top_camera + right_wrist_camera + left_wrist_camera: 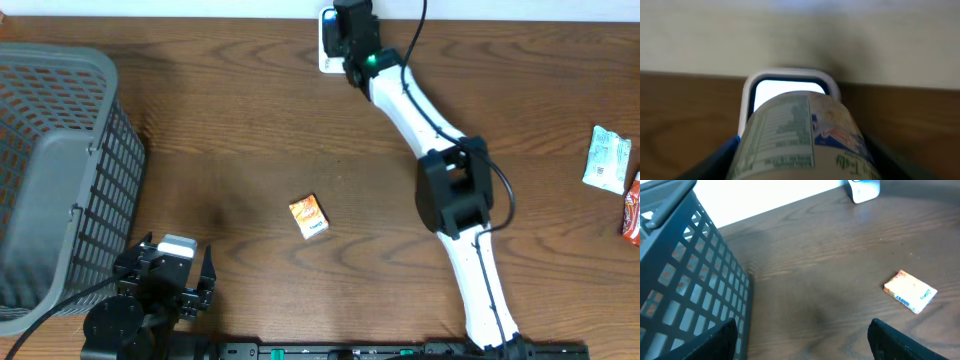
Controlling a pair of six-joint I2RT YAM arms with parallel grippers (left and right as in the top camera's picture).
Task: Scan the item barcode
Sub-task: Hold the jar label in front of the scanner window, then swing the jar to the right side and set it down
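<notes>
One item presented for scanning: round container (800, 135) with printed label, clamped at its sides in right gripper (345, 28), jaws part-open around its girth. Located at far edge of table (250, 120), just in front of white scanner (786, 76). Nutrition panel turned up toward wrist camera; barcode not made out, side facing scanner window hidden.

Empty and spread wide: left gripper (802, 345), near left, beside basket (60, 60). Lying mid-table, well apart from both arms: small orange box (309, 216).

Judged step: showing container to scanner window. Next move probably calls for carrying container away from scanner toward right edge of table, then letting go.
</notes>
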